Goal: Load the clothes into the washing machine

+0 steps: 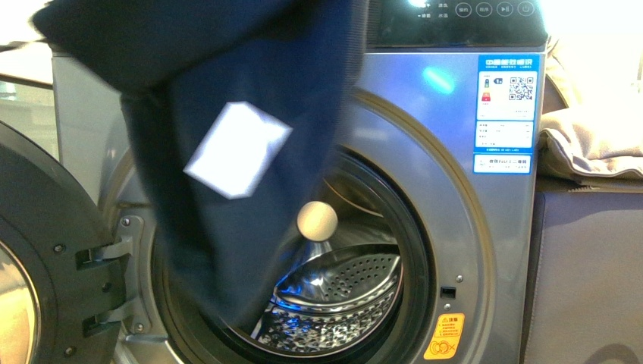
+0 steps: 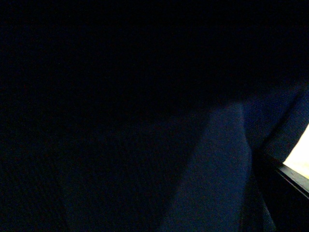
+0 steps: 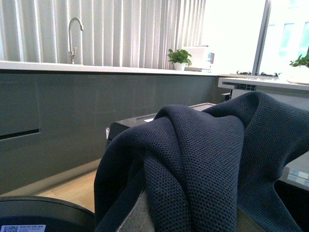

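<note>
Straight ahead, the washing machine (image 1: 447,152) fills most of the front view. Its dark door (image 1: 38,250) is swung open at the left, and the perforated drum (image 1: 341,288) shows through the round opening. The clothes (image 1: 250,68) hang from the top of that view in front of the machine. They cover the left half of the opening, and the lowest fold reaches down over its rim. We cannot tell whether that fold touches the rim.

To the right of the machine, beige padded fabric (image 1: 591,144) lies on a dark grey unit (image 1: 584,273), apart from the clothes. On the machine's right side sits the blue energy label (image 1: 506,114), with a touch panel (image 1: 455,19) above it. A white tag (image 1: 237,149) shows tilted on the hanging cloth. An orange sticker (image 1: 444,337) is low down beside the opening, and a small pale ball shape (image 1: 316,221) hangs in front of the drum.

The right wrist view alone shows the open knit of the navy cloth, which is heaped close to the lens. Behind it are a long counter (image 3: 96,67), a tap (image 3: 73,38), a potted plant (image 3: 179,57) and vertical blinds (image 3: 120,29). The left wrist view is dark.

A finger of the right gripper shows under the navy cloth in its wrist view, and that gripper appears to hold the cloth. We cannot tell whether the left one is wide, narrow or closed on the cloth.
</note>
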Robot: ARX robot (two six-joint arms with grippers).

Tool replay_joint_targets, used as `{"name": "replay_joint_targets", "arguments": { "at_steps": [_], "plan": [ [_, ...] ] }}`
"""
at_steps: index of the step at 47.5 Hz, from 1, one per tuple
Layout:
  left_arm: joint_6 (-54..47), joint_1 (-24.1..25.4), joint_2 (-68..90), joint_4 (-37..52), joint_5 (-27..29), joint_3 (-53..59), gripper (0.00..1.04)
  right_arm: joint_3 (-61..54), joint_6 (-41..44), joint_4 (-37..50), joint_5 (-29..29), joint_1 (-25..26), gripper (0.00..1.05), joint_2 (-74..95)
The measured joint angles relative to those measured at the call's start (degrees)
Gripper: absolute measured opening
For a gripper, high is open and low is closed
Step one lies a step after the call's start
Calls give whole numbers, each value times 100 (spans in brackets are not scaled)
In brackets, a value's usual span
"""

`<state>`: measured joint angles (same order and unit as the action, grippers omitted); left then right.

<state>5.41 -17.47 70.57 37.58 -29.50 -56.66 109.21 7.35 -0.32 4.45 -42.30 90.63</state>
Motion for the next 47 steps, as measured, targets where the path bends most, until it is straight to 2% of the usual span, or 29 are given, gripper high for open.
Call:
{"name": "replay_joint_targets", "arguments": {
  "at_steps": [7, 14, 18, 22, 27, 37, 47],
  "plan": [
    [-225, -219, 243, 94, 461, -138, 98, 0, 0, 0, 2, 2, 10, 2],
    [-570, -358, 538, 94, 1189, -417, 98, 0, 0, 0, 2, 2, 10, 0],
    [-693, -363, 774, 81, 2015, -664, 98, 0, 0, 0, 4, 2, 10, 2],
    [-688, -315, 848, 44, 2468, -737, 97, -2, 0, 0, 4, 2, 10, 2],
    [-614, -199, 852, 146, 2704, -719, 81, -2, 0, 0, 4, 7, 10, 2],
    [-442, -66, 619, 334, 2667, -426, 50, -4, 9, 0, -2, 4, 11, 2],
    [-387, -59, 382, 396, 2623, -184, 21, -4, 2, 13, -2, 7, 44, -9]
  ]
}}
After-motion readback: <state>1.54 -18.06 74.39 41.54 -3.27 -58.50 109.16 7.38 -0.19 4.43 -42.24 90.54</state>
